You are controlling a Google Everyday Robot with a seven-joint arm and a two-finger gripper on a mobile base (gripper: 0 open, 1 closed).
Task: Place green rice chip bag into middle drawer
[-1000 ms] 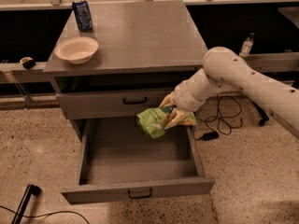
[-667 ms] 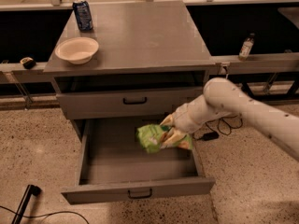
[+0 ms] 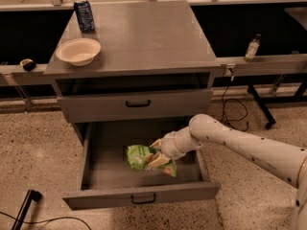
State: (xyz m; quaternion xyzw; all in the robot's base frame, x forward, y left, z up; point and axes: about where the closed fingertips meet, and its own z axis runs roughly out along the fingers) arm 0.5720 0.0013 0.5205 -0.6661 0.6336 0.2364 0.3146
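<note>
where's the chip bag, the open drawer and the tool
chip bag [image 3: 136,156]: camera view, green left half
open drawer [image 3: 100,199]: camera view, lower middle
tool [image 3: 156,156]: camera view, between its fingertips, clamped on the bag inside the drawer

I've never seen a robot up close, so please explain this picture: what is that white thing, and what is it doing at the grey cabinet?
The white jointed tube from the right is the robot's arm. At its tip is the gripper, a two-fingered clamp, reaching into the open middle drawer of a grey cabinet. It is shut on the green rice chip bag, which is inside the drawer; whether the bag touches the drawer floor I cannot tell. The drawer above is closed. On the cabinet top stand a blue can and a pale bowl. There is one picture, looking down at the cabinet's front.
</note>
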